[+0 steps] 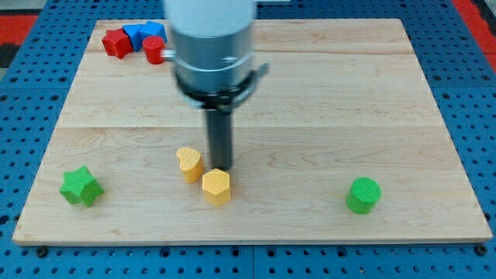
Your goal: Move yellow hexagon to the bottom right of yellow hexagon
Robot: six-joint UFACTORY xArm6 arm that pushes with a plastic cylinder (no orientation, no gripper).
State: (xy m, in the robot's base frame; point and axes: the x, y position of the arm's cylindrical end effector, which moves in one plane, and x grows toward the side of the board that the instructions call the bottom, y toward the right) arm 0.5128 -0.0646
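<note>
A yellow hexagon point(217, 187) lies on the wooden board point(325, 101), low and left of centre. A yellow heart-shaped block point(189, 163) sits just to its upper left, close beside it. My tip point(220, 168) stands right at the hexagon's upper edge, to the right of the heart. The arm's grey and white body hangs above it and hides part of the board's upper middle.
A green star point(80, 186) lies near the bottom left corner. A green cylinder point(363, 194) lies at the lower right. At the top left are a red star-like block point(117, 43), a red cylinder point(153, 49) and blue blocks point(143, 32).
</note>
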